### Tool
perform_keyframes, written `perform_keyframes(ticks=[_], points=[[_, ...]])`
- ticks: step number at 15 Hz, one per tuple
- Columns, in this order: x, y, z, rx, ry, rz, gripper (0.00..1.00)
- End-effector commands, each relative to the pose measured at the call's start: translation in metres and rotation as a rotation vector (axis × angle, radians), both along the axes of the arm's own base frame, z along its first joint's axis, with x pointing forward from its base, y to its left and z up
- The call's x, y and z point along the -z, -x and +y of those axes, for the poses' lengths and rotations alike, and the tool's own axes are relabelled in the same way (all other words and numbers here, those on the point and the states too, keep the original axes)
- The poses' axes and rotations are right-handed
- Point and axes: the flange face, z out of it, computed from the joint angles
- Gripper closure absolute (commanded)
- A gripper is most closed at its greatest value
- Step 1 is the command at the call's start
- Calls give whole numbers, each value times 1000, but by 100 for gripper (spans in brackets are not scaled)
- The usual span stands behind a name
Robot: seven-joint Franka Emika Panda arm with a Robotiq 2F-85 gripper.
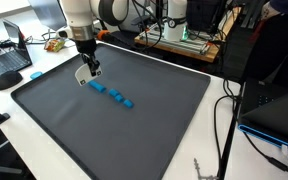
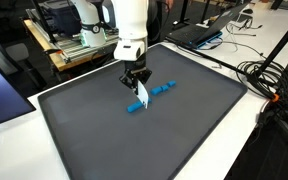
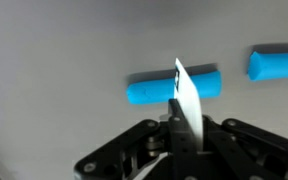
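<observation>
The wrist view shows most clearly how the tool stands. The gripper (image 3: pixel 182 130) has its fingers closed tight on a thin white flat card (image 3: pixel 187 92). The card stands on its edge and reaches forward across a blue oblong block (image 3: pixel 149 90). From this view I cannot tell whether the card touches the block. A second blue block (image 3: pixel 274 62) lies apart, at the upper right.

The exterior views show the wider scene, which the wrist view does not. The gripper (image 2: pixel 136 80) hangs low over a dark grey mat (image 1: pixel 134 130), and the card points down at the end of a diagonal row of blue blocks (image 1: pixel 115 95). The row lies directly on the mat, and the mat lies on a white table (image 1: pixel 199 150).
</observation>
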Motion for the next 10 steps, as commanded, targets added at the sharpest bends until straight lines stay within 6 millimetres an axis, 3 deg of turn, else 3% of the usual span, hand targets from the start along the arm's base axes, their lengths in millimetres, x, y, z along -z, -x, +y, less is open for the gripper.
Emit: perform_keyframes(ticks=[1, 10], points=[[11, -8, -6, -7, 9, 20, 99], [24, -8, -3, -20, -1, 40, 99]])
